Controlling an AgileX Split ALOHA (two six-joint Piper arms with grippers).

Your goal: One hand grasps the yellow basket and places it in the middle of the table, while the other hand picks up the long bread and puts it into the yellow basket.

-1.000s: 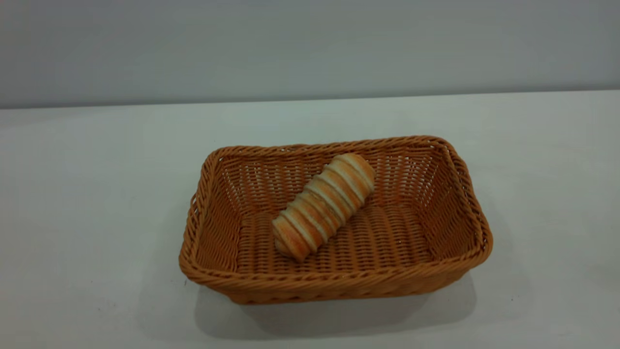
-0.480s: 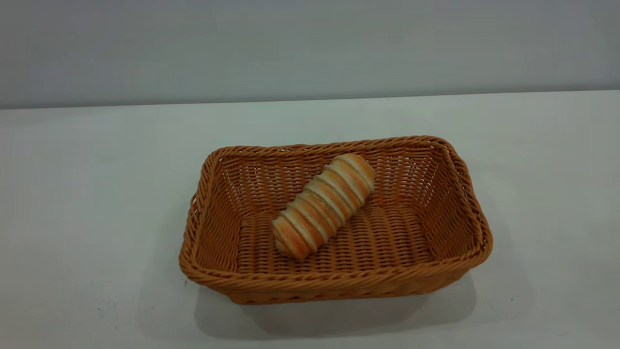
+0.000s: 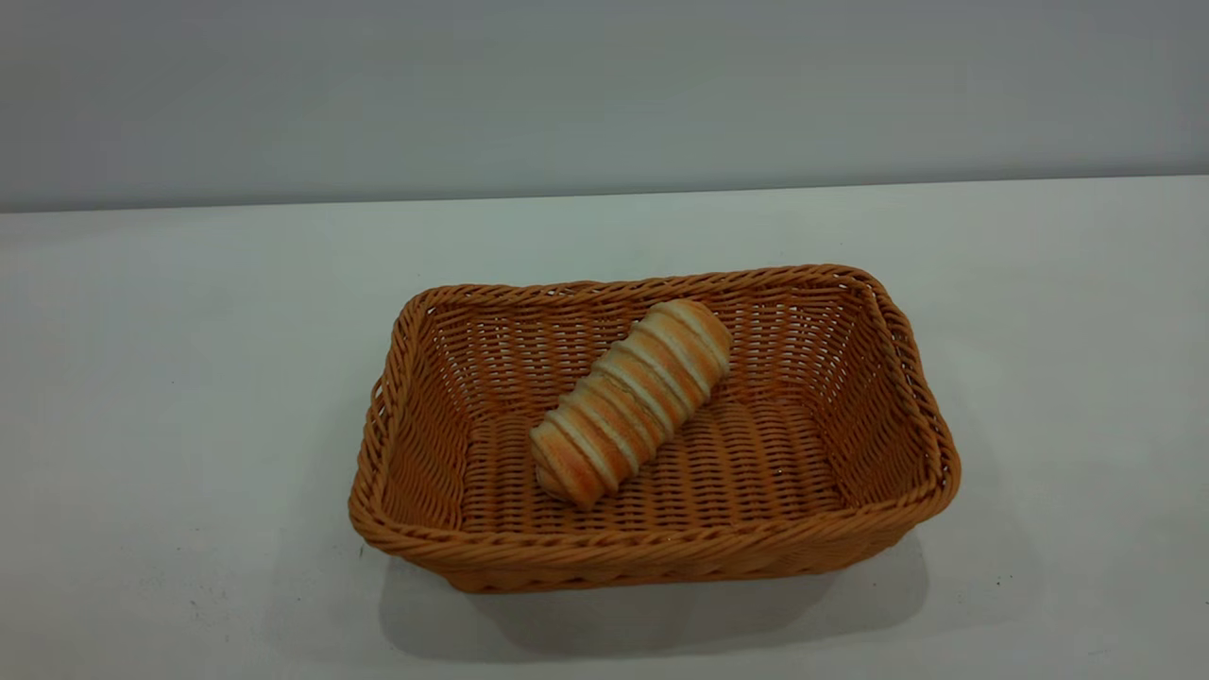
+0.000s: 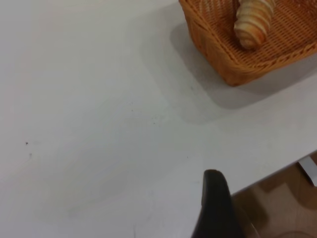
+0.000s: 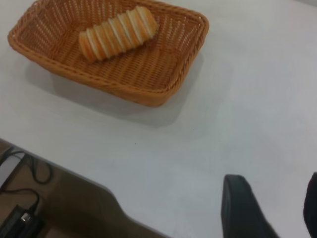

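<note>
With the long bread (image 3: 631,403) lying slantwise inside the yellow basket (image 3: 907,378) at mid-table (image 3: 170,378), the task looks complete. The right gripper (image 5: 270,210) hangs apart and empty, well clear; the left gripper's (image 4: 216,208) spread cannot be told.

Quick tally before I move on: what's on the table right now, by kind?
Wicker basket: 1, the yellow basket mid-table.
Bread: 1, the long bread lying diagonally inside the basket.
Total: 2 things on the table.
</note>
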